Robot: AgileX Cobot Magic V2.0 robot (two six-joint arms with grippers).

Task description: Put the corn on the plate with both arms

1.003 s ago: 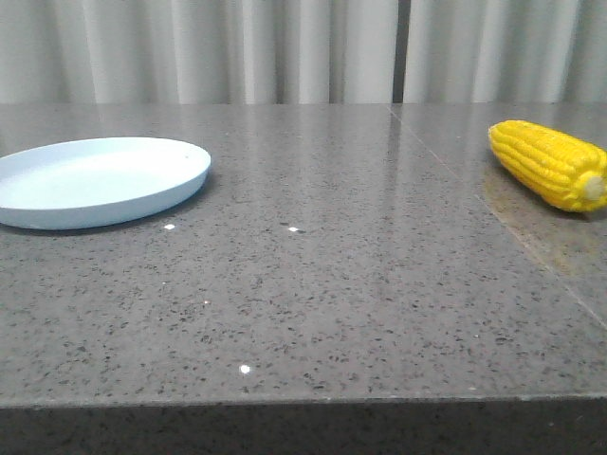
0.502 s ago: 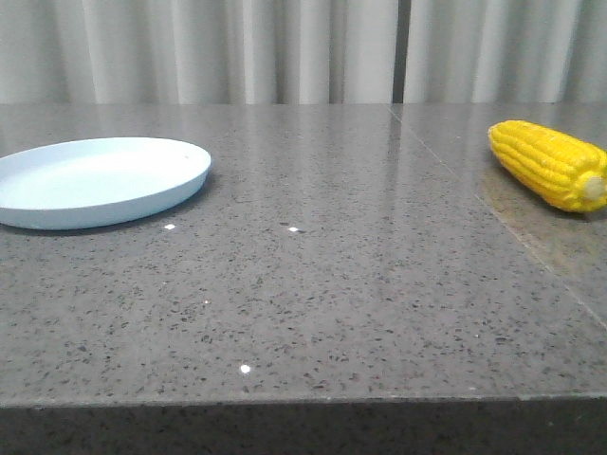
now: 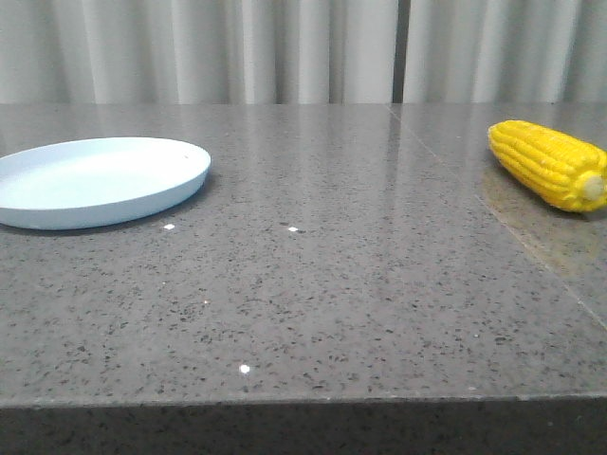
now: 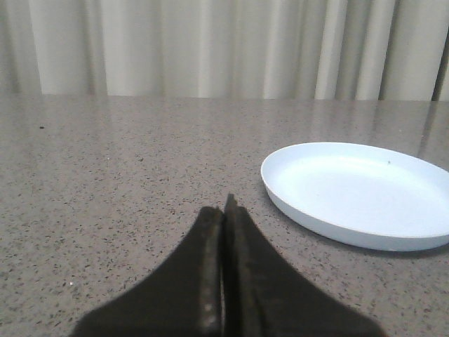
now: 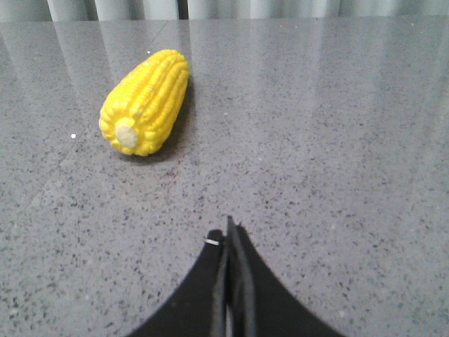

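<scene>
Table: grey speckled stone-look top, polished, glossy reflections. Plate: smooth pale blue, plastic-looking, low sheen. Corn: bright yellow ribbed kernels, plastic-looking, slight gloss; stub end matt beige. Curtain: pale pleated cloth, matt

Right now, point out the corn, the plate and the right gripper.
corn (image 3: 548, 163), front view, middle of the kernel rows.
plate (image 3: 142, 204), front view, near rim wall.
right gripper (image 5: 231, 235), right wrist view, tips of its shut fingers.
</scene>
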